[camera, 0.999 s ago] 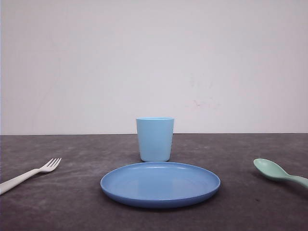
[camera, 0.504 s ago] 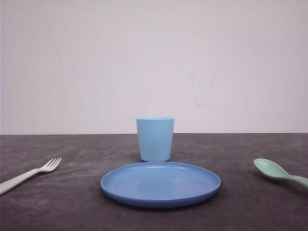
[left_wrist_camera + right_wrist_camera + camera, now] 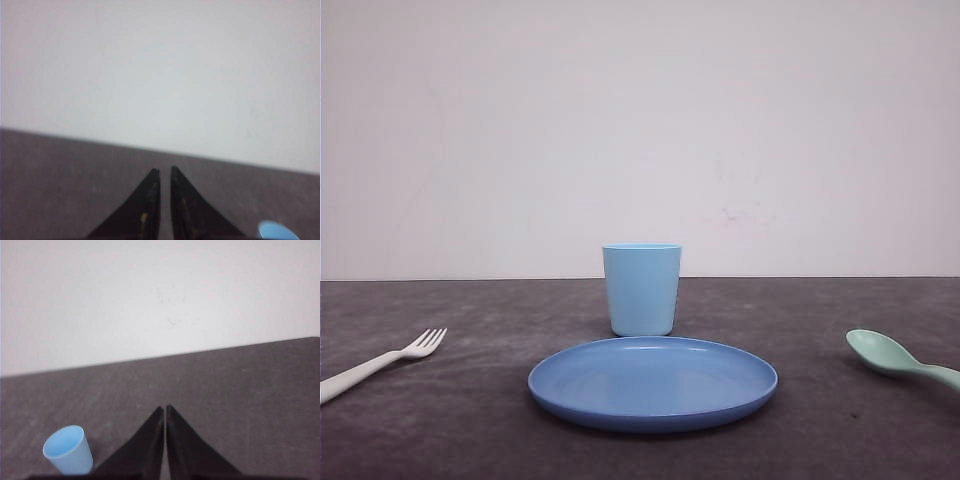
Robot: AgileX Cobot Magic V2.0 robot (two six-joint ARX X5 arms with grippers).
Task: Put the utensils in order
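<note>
Item 1, fork: white plastic, four tines. Lies flat on the dark table at my left, tines pointing toward the middle, handle running off the near-left edge of the front view. Well apart from the plate.

Item 2, spoon: pale mint green, oval bowl facing up. Lies flat at my right, bowl toward the middle, handle running off the right edge. Also well apart from the plate.

Item 3, plate: round, blue, nothing on it, central and near.

Item 4, cup: light blue, upright, just behind the plate. Seen also from my right wrist; contents, if any, cannot be made out.

Item 5, left tool: fingers drawn almost together with a thin slit between the tips, nothing held, raised above the table and aimed at the far wall.

Item 6, right tool: fingertips meeting or nearly so, nothing held, likewise raised, the cup off to one side of it.

Status: by my reading, the opening step; neither utensil is gripped or placed.

Next move calls for: spreading a tool's fingers, dropping it to the nearer utensil, and closing across the thin handle. Both lie flat against the table, so a low, square approach seems needed.
</note>
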